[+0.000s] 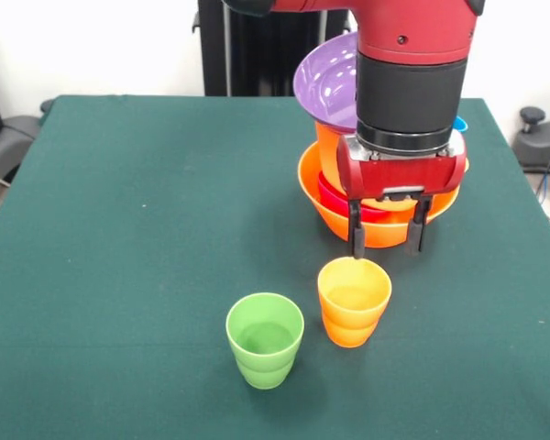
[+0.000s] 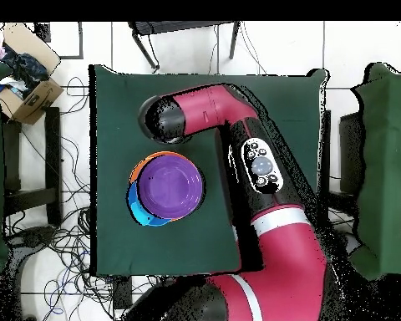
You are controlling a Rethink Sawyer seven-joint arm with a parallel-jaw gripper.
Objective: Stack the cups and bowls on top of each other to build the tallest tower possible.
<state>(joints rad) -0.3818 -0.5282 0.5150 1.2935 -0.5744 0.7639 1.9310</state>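
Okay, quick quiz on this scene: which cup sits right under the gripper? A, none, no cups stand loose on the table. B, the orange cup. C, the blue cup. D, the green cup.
B: in the front view the open gripper hangs just above the orange cup, while the green cup stands apart to one side of it.

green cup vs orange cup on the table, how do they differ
The green cup is green and stands nearer the camera in the front view; the orange cup is orange and stands closer to the tower. The open gripper hangs just above the orange cup, not the green cup. Both stand upright, empty, apart, alike in shape.
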